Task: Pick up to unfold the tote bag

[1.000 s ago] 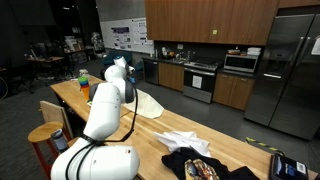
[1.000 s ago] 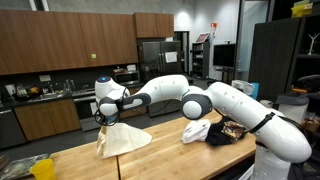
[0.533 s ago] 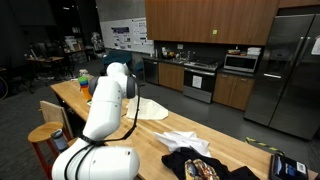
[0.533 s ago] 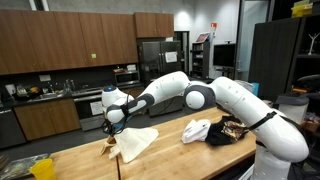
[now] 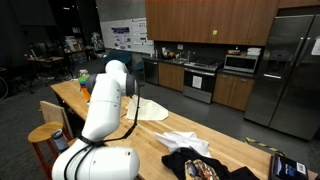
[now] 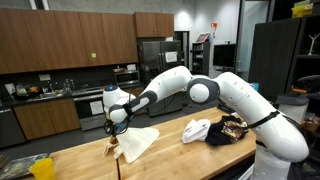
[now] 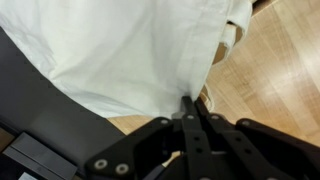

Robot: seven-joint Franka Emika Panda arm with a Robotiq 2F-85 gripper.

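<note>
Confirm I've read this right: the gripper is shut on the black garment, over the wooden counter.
Not quite. The gripper is shut, but on the tote bag, not the black garment, which lies apart, further along the counter. The wrist view shows the jaws pinching cream fabric over the wood, and an exterior view shows the garment well clear of the gripper.

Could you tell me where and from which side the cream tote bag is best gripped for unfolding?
Pinch a thin edge near a corner, coming from above, as the gripper does now: the tote bag is limp, flat cloth, so hanging it from there should let it fall open.
</note>
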